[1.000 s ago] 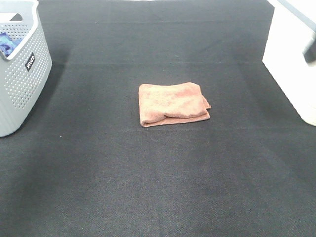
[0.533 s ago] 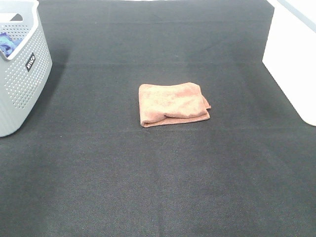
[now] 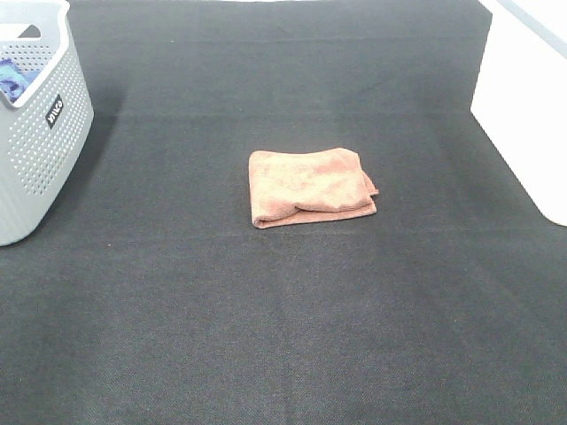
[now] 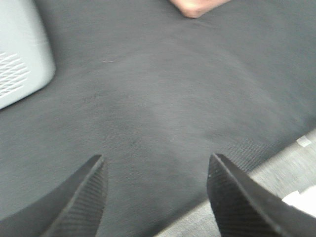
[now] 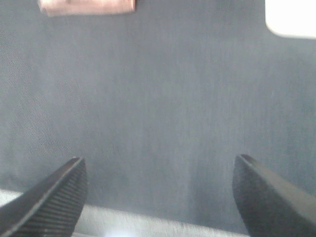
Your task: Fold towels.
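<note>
Two grippers: both well above the near edge of the dark surface (image 3: 283, 336), neither visible in the high view.
Left gripper (image 4: 157, 190): fingers (image 4: 86, 192) partly open, nothing between them, only bare cloth-covered surface below.
Right gripper (image 5: 159, 195): fingers (image 5: 54, 197) spread wide, empty, hovering over the near strip.
Towel (image 3: 310, 187): terracotta, lying mid-surface, already folded into a compact layered rectangle; well apart from both grippers.
Towel long axis: runs left to right in the high view; rounded fold on its left end, looser layered edges on its right and near sides.
Bearing from left fingers: ahead and toward the robot's right; only a corner of it shows in the left wrist view (image 4: 196, 7).
Bearing from right fingers: ahead and toward the robot's left; its near edge shows in the right wrist view (image 5: 87, 6).
Nearer arm: cannot tell; towel sits close to the centre line.
Judgement: any further fold calls for a forward reach from either side.
Basket (image 3: 40, 124): grey, perforated, far left, something blue inside.
White box (image 3: 523, 115): far right edge.
</note>
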Robot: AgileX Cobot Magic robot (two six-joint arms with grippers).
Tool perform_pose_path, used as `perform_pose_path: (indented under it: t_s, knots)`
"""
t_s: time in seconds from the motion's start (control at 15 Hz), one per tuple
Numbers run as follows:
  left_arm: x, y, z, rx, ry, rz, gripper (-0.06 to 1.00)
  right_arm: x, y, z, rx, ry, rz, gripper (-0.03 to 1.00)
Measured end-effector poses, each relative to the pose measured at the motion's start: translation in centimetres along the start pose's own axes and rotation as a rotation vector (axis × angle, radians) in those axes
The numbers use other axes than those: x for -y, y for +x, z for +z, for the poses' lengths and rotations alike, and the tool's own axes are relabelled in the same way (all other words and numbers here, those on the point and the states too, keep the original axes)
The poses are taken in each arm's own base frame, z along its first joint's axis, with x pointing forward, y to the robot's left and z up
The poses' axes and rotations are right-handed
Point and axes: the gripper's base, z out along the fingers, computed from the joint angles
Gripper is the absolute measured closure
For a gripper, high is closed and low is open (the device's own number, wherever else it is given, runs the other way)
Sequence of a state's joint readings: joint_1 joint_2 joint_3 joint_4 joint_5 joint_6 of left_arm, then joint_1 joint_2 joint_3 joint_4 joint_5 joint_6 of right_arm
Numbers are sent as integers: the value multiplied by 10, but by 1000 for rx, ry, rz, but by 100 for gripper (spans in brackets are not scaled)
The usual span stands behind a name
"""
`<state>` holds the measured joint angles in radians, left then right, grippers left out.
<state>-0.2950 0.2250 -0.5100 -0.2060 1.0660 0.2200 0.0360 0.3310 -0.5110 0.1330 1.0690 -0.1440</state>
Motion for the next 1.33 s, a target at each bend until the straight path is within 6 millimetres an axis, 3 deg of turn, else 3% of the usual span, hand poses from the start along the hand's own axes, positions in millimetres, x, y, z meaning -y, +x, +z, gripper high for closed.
perform_pose_path:
  t_s: [1.33]
  knots:
    - [-1, 0, 1, 2, -37, -26, 37, 0, 0, 0, 0, 5, 7, 20]
